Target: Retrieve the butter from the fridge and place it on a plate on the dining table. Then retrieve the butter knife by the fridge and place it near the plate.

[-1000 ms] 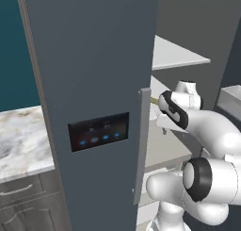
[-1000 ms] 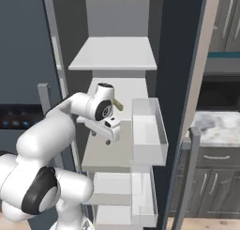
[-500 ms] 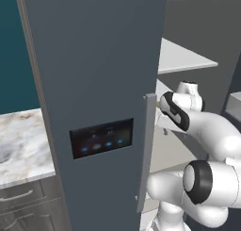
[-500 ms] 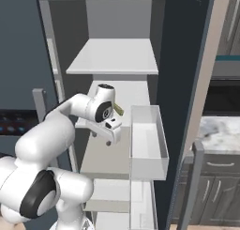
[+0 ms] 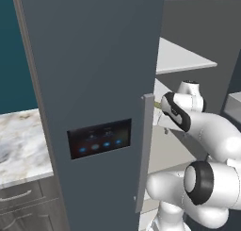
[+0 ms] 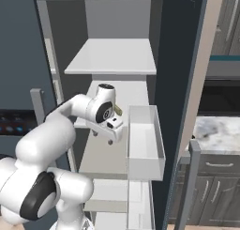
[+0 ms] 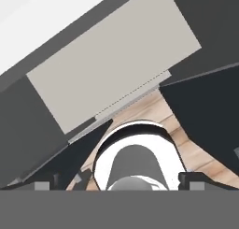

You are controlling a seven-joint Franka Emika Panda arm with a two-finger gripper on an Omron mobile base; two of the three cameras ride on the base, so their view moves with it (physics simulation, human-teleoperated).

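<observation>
From the left base view we had the fridge with its near door standing in front of us, the black panel glowing blue, and the arm reaching past the door's edge into the open compartment; a sliver of pale yellow, the butter, showed just at the hand, beside the grey handle. Over on the right base view, the gripper hung above the lower white shelf, close to the door bin, and that pale stick peeked out at the wrist's right side, behind the hand. How far apart the fingers stood, we could not tell. From the hand view we looked down past a finger tip at a grey shelf and wooden floor.
</observation>
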